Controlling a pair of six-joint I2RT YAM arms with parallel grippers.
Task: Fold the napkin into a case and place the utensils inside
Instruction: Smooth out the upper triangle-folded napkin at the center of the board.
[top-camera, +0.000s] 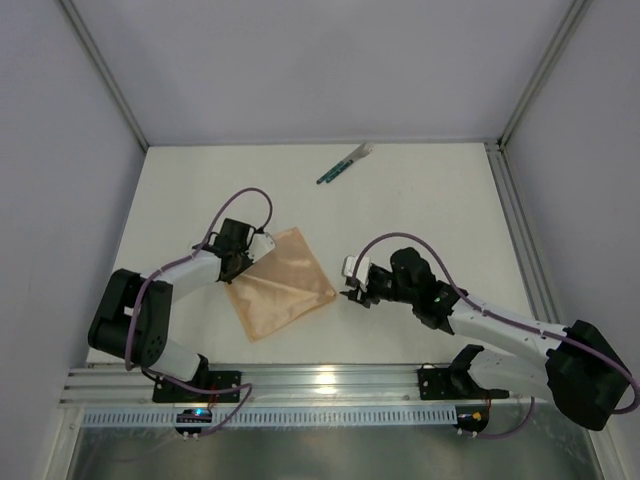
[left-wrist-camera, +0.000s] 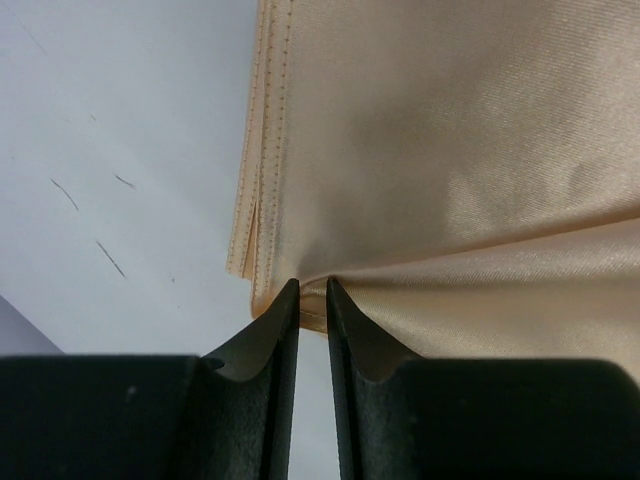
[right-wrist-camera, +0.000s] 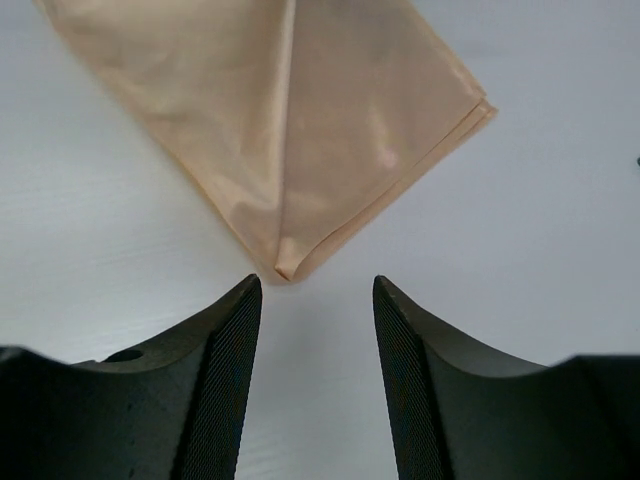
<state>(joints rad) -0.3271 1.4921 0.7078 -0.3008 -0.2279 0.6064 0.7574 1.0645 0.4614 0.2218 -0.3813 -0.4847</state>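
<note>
Your left pincer (left-wrist-camera: 312, 288) grips an edge of the folded napkin (left-wrist-camera: 450, 150), while your right pincer (right-wrist-camera: 316, 290) stands released just short of its corner.

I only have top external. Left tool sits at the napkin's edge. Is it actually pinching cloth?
Observer: Yes. In the left wrist view the left tool is nearly closed on the hem of the napkin, and a crease runs out from its tip.
Operator: And the other arm? It looks parked by the right corner.
Observer: The right wrist view shows the right tool open, with that corner just ahead of the gap, not inside it.
Operator: Is that corner a single layer?
Observer: No. Stacked edges show there, and a fold line runs up from the corner's tip.
</note>
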